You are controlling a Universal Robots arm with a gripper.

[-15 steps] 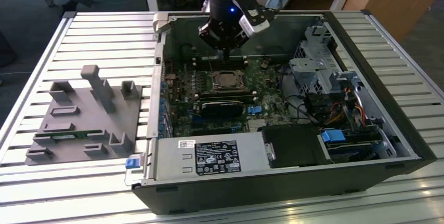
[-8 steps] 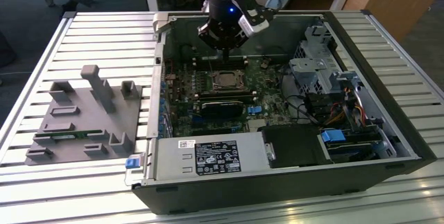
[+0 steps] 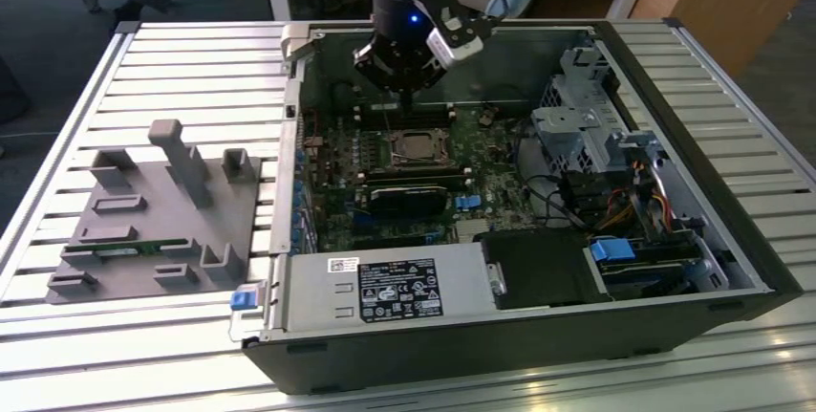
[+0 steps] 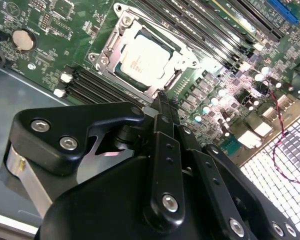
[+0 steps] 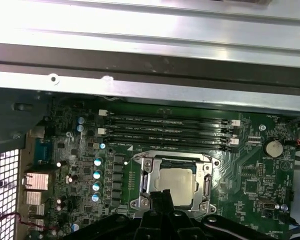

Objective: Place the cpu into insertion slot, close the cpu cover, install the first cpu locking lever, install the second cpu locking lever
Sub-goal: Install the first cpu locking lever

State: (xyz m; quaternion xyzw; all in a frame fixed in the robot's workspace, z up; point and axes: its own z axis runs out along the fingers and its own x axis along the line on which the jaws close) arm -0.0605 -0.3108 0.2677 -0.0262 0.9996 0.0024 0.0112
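One black jointed metal hand (image 4: 161,102) hangs just above one edge of the small square black insertion slot with a silver rim (image 5: 172,162), its fingers drawn together with nothing visible between them. Seated inside that slot, just beyond the fingertips, lies the flat square cpu with a dull silver-grey top (image 4: 140,57). The thin silver metal cpu cover (image 4: 182,62) looks folded flat around it.

The cpu (image 5: 176,181) has a dull silver-grey top; the cpu cover (image 5: 146,175) around it is bright silver. The motherboard (image 5: 255,165) is green, the gripper (image 4: 161,100) black, the table (image 3: 191,58) striped with pale metal slats.
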